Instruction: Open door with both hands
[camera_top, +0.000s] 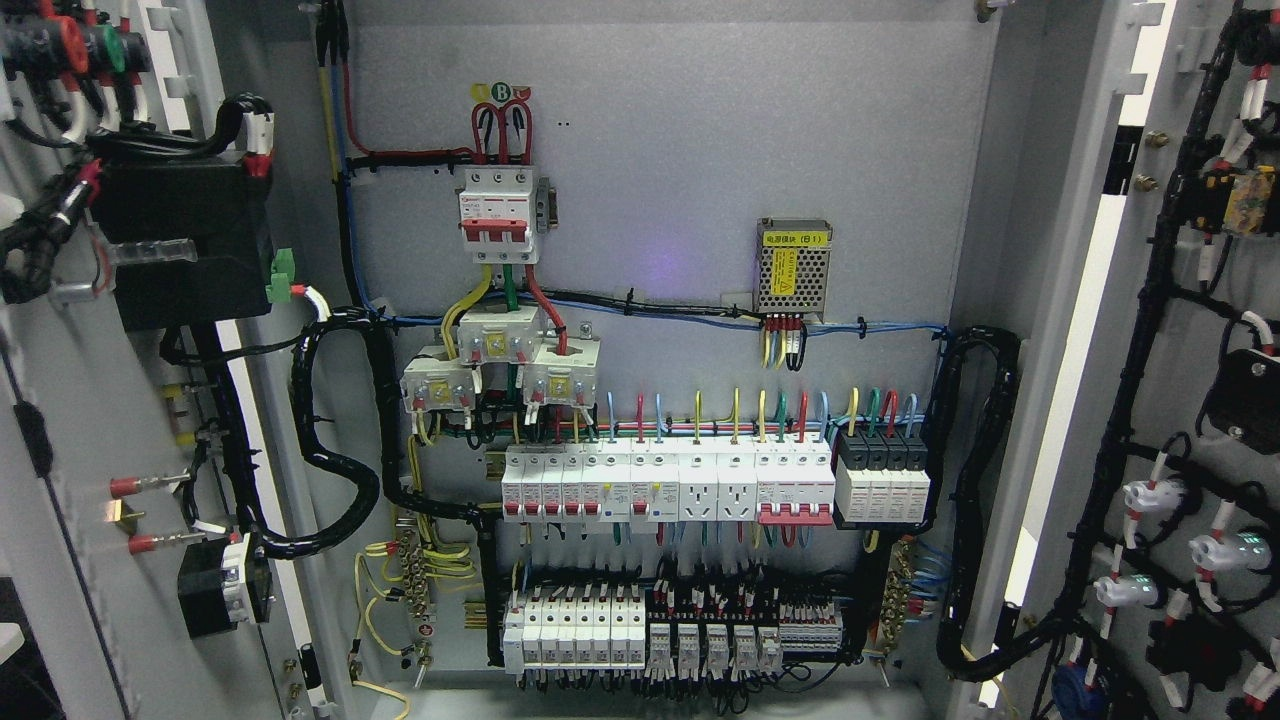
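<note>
Hands absent from the head view; neither arm entered from the lower corners, so finger state could not be told for either side.

Both cabinet doors stood swung wide. Left door (60, 420) filled the picture's left edge, its inner face carrying a black module (185, 240), red-tipped terminals and a spiral-wrapped wire loom (330, 440) bridging into the cabinet. Right door (1190, 400) filled the right edge, inner face studded with the backs of indicator lamps (1150, 500) and black harness runs.

Between them, the grey back panel (680, 150) was fully exposed: a red-handled main breaker (497, 215) upper centre, a perforated power supply (793, 265) to its right, a row of white breakers and sockets (670, 485) mid-height, terminal blocks (650, 630) below.

Judgement: task looked essentially done. Doors are sheet steel, stiff, weighted further by mounted components, likely to swing with inertia on their hinges. Any further hold should go on the bare free edge, well apart from wiring and lamp backs, which are fragile. Looms at the hinge side could strain if the doors were pushed further.
</note>
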